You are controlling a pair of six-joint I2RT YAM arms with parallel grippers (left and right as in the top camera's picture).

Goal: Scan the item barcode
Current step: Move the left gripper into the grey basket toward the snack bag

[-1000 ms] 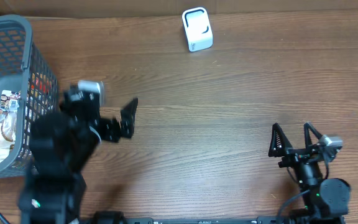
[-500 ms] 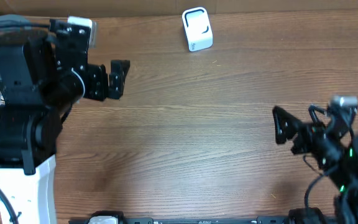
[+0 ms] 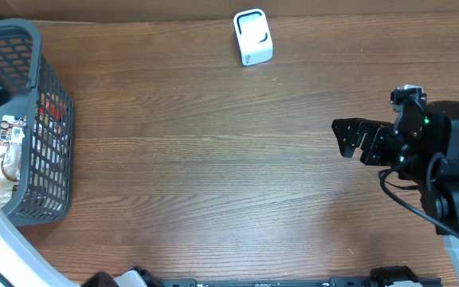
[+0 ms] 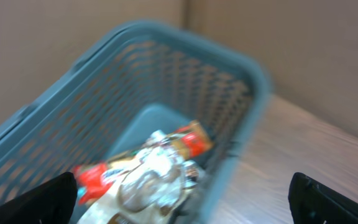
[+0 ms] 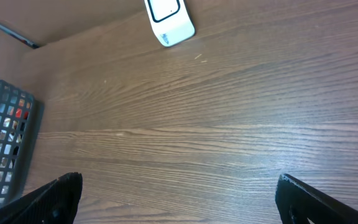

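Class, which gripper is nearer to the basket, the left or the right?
Left. The left gripper hangs open right by the basket, facing into it; the right gripper hangs open far across the table, near its right side.

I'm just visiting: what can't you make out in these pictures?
Red-and-white snack packets in the grey plastic mesh basket: left wrist view, motion blur; no barcode readable.
Packets overhead: basket mesh and frame edge hide most.
Left end effector: wrist view's bottom edge cuts off all but its fingertips.

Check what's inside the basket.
The basket holds a heap of crumpled packets, red, white and silvery. Blurred; count unclear. Anything under the heap is covered.
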